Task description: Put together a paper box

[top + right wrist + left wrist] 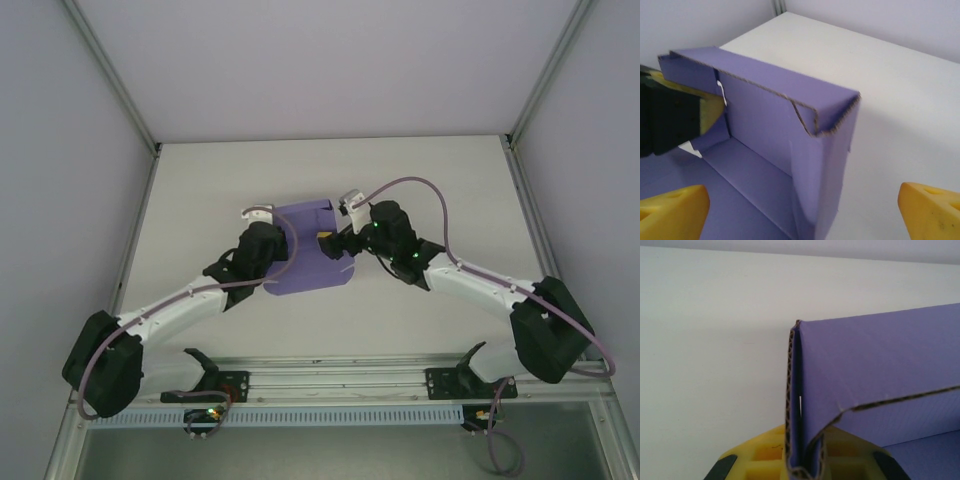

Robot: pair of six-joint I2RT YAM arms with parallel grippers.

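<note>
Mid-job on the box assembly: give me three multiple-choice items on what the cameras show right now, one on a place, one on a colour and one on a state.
1. Where does the paper box lie on the table?
A. in the far left corner
B. about the middle
C. hanging over the near edge

2. What colour are the right claw's fingertips?
A. yellow
B. red
C. white

3. How does the left claw stand?
A. wide open above the box
B. open beside the box
C. shut on a raised wall of the box

Answers:
1 B: the top view shows the purple card mid-table.
2 A: the right wrist view shows two yellow tips, wide apart.
3 C: the left wrist view shows it pinching the folded card edge.
</note>
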